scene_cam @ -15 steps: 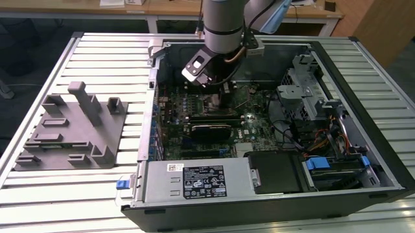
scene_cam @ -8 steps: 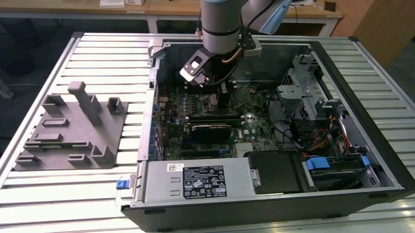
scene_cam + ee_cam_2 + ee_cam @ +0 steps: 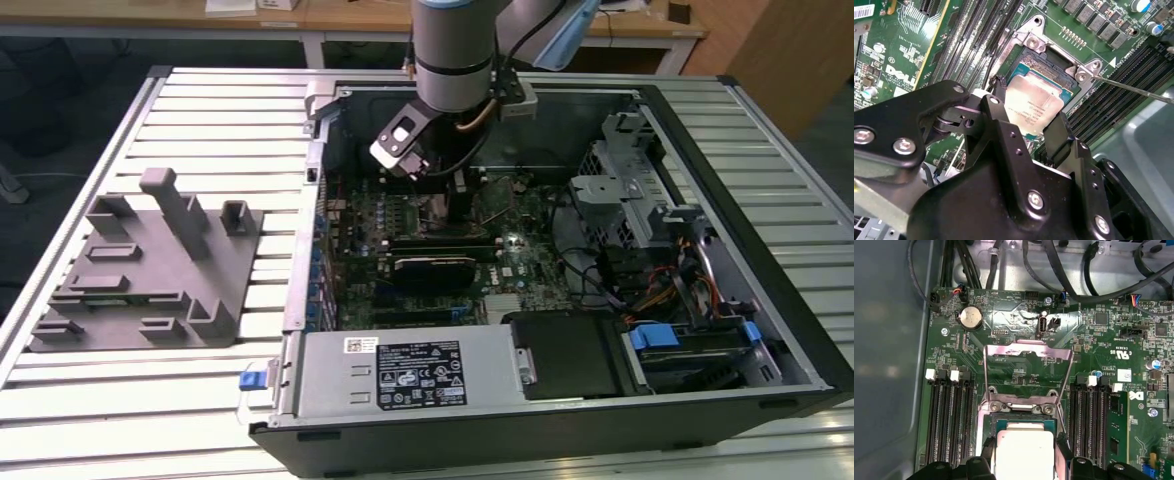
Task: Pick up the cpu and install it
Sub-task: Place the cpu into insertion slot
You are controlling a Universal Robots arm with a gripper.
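Computer case open, motherboard exposed. Gripper down over socket; clamp plate flipped up. Fingers clenched on cpu, one each side. Chip in or just above socket, can't tell if seated. Step, by my read: placing. Needs chip level, square to frame, no force. Cpu flat, metal top up; near-square, no clear long axis; edges parallel w/ memory slots.

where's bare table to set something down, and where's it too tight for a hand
Bare table slats lie beyond the grey block and in front of it, plus a strip between block and computer case. Crowded: inside the case, where the claw grips the cpu.
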